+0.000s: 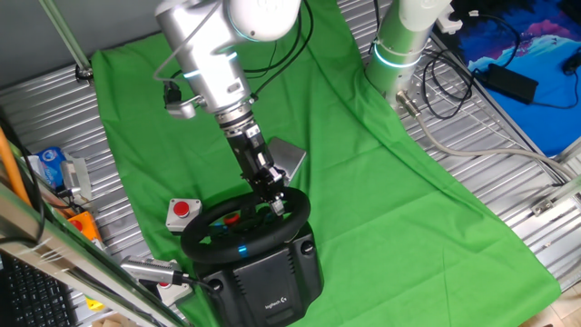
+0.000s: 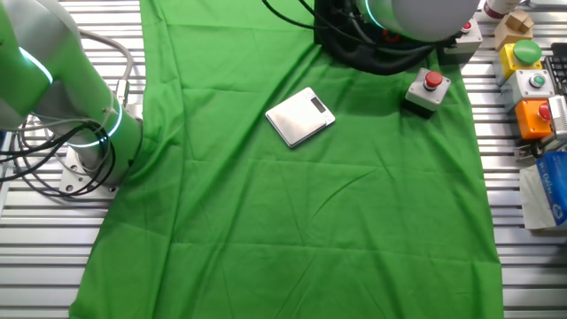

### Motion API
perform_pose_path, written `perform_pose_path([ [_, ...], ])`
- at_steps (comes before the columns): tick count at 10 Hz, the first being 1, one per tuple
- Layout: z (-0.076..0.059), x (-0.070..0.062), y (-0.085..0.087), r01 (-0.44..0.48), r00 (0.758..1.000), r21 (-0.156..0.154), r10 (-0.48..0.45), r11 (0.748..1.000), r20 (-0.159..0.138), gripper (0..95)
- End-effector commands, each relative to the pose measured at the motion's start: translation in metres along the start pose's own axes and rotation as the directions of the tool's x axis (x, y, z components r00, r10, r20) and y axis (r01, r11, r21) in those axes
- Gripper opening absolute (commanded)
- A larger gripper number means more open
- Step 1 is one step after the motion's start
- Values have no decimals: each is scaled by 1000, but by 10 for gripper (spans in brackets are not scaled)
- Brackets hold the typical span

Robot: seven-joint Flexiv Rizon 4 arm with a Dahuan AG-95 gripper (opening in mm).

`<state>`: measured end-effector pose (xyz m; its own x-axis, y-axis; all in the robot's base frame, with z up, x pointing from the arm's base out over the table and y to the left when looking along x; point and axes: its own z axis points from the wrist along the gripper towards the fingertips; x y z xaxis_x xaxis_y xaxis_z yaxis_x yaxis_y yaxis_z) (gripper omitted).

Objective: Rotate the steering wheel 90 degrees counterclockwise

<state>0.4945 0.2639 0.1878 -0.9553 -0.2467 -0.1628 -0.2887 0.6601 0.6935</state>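
Nearest the camera in one fixed view, a boxy black base with a small white logo (image 1: 272,283) is seen at the bottom edge of the green cloth (image 1: 390,191), and on it the black round-rimmed steering wheel (image 1: 247,225) is carried, its hub showing red and coloured buttons and a small blue light. The black two-finger pincer (image 1: 275,195) is lowered onto the far right part of the rim, where its fingertips are met by the wheel; it appears to be clenched on the rim, though the exact grip cannot be told with certainty. Just left of the wheel, a small red push button on a white box (image 1: 183,213) is set on the cloth. Behind the pincer, a flat grey metallic box (image 1: 289,159) is partly hidden by the arm. In the other fixed view the wheel is largely hidden at the top edge, the grey box (image 2: 300,115) lies mid-cloth, and the red button (image 2: 429,89) stands to its right.
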Motion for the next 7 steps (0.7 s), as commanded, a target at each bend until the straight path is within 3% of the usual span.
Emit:
perform_pose_path([
  [1, 4, 2, -2, 13, 1000, 2, -13, 1000, 0, 0],
  [7, 5, 4, -18, 108, 994, 0, -108, 994, -2, 0],
])
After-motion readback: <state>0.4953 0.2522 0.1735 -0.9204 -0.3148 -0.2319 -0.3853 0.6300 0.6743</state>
